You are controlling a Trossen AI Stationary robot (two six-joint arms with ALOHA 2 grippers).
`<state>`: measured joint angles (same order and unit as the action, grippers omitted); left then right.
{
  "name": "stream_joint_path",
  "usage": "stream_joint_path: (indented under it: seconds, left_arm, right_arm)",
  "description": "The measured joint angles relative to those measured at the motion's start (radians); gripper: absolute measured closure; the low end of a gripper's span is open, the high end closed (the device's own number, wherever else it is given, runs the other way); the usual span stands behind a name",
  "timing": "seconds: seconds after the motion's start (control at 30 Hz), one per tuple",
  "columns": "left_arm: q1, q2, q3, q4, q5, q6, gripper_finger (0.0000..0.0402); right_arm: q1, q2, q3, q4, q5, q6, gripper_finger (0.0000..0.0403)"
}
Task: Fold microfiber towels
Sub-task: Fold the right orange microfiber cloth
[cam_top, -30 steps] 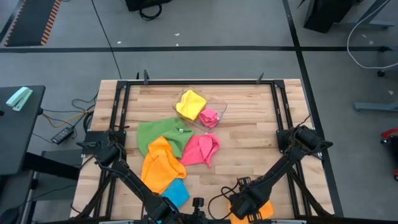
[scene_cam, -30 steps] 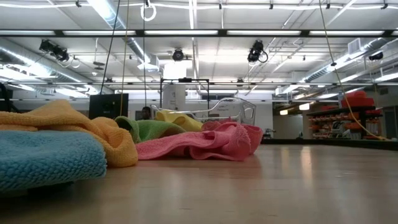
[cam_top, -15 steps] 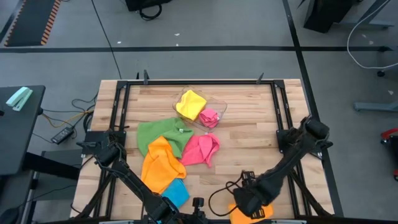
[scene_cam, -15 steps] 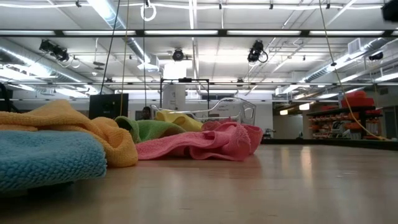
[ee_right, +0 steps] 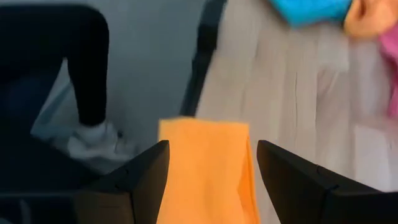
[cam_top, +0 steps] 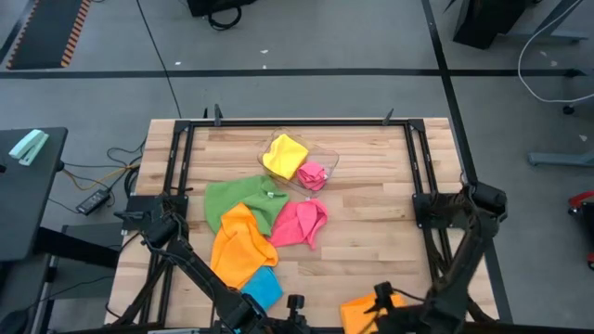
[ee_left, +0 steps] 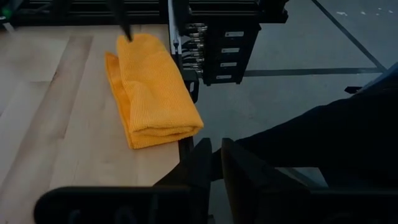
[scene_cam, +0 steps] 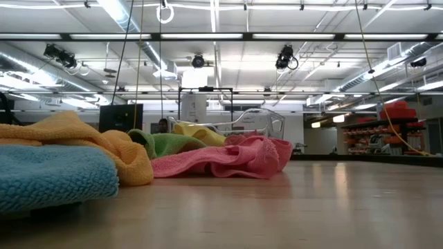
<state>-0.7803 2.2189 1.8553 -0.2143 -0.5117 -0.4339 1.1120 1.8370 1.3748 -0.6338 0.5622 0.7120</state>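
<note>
Folded orange towel (cam_top: 364,313) flat at the near right table edge, just beyond the spread, empty right gripper (ee_right: 211,162), long axis in line with its reach; unfolded pile (cam_top: 255,232) well off left-centre, nearer the left gripper (ee_left: 214,163), fingers pressed together

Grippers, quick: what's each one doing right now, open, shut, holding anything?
Left gripper: shut, holding nothing, at the table's near edge.
Right gripper: open, empty, above the folded orange towel.

Green (cam_top: 234,198), orange (cam_top: 240,245), pink (cam_top: 300,223), yellow (cam_top: 284,155), blue towels (cam_top: 262,286)
</note>
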Motion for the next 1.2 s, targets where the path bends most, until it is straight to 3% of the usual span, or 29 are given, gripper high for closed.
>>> stream_joint_path:
  seconds: [0.17, 0.4, 0.53, 0.9, 1.2]
  left_arm:
    - [0.000, 0.000, 0.000, 0.001, 0.000, 0.001, 0.0353]
    - [0.003, 0.000, 0.000, 0.015, 0.000, 0.002, 0.0355]
    - [0.003, 0.000, 0.000, 0.015, 0.000, 0.014, 0.0357]
    - [0.002, 0.000, 0.000, 0.015, 0.000, 0.027, 0.0354]
    - [0.002, 0.000, 0.000, 0.015, 0.000, 0.027, 0.0359]
  right_arm:
    - [0.069, 0.000, -0.109, 0.219, 0.124, -0.040, 0.0150]
    - [0.064, 0.001, -0.380, 0.681, 0.152, -0.045, 0.0150]
    - [0.054, 0.001, -0.494, 0.832, 0.201, -0.058, 0.0150]
    - [0.022, 0.001, -0.547, 0.849, 0.164, -0.050, 0.0150]
    - [0.022, 0.001, -0.547, 0.634, 0.162, -0.007, 0.0150]
